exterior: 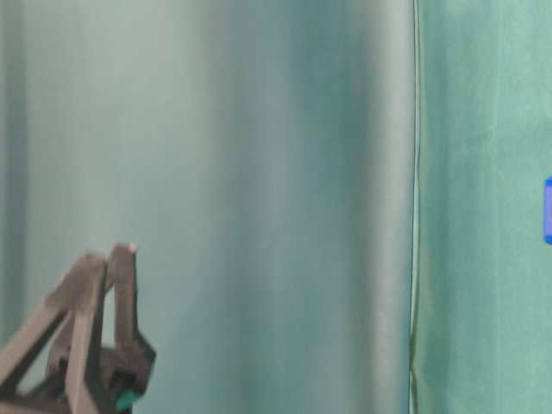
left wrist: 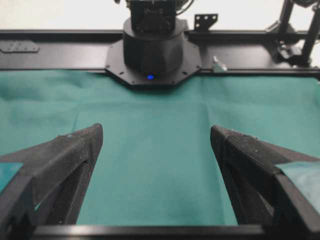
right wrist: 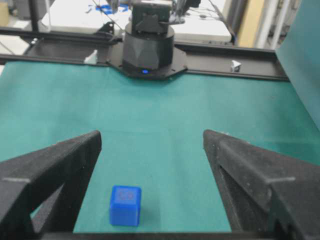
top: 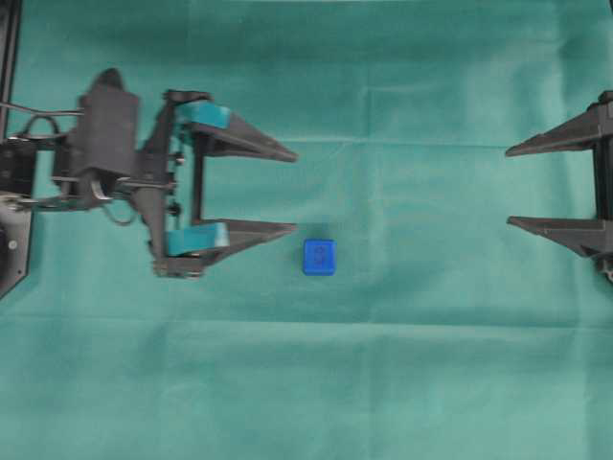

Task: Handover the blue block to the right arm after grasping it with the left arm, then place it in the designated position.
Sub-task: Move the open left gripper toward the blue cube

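Note:
The blue block (top: 319, 257) sits on the green cloth, just past the tip of the lower teal-taped finger (top: 244, 233) of my left gripper (top: 292, 191) and outside the gap between the fingers. The left gripper is open and empty; its wrist view (left wrist: 156, 132) shows only cloth between the fingers. My right gripper (top: 509, 186), plain black, is open and empty at the right edge, far from the block. In its wrist view (right wrist: 150, 137) the block (right wrist: 125, 205) lies low and left between the fingers. The four white dots do not show.
The green cloth (top: 402, 364) covers the table. The right arm's base (left wrist: 152, 45) stands at the far edge in the left wrist view, the left arm's base (right wrist: 148, 47) in the right wrist view. A black frame rail (left wrist: 50, 50) runs behind the cloth.

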Motion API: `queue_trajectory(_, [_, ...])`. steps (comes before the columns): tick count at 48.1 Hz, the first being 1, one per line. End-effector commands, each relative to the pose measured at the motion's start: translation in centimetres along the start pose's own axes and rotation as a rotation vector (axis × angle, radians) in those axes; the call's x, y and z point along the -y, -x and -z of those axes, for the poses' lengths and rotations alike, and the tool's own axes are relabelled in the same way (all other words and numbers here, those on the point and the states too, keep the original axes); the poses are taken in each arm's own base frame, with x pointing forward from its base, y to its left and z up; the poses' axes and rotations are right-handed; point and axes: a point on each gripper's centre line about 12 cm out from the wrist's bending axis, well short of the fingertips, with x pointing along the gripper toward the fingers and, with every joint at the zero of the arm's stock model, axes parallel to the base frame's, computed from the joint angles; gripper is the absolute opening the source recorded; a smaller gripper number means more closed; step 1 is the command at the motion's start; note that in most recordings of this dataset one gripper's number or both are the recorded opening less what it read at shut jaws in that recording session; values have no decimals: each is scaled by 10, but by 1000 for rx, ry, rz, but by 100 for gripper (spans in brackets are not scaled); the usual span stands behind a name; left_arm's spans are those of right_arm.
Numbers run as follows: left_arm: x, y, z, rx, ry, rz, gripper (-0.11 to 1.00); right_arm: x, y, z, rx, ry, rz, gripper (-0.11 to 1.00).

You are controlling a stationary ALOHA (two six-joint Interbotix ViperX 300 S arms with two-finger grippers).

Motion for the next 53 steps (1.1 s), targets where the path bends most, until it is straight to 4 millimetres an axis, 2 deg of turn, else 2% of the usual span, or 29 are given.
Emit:
queue_trajectory(1, [0,-7,-15,31,-2,1,100,0,-2,-10,28,3,2,93])
queue_trajectory(15, [-1,-12,-7,-83,17,-4,100,0,-2,-10,25,1,3,93])
queue_trajectory(31, [-1,-30,5,-382,24,-4,100,0,-3,-8,17,1,3,93])
queue_trajectory(44, [1,-44,4,-580,20,0,100,1,-4,-6,8,1,4,93])
queue_trajectory(53, [1,-50,1,-635,18,0,100,1,-4,-6,5,1,4,93])
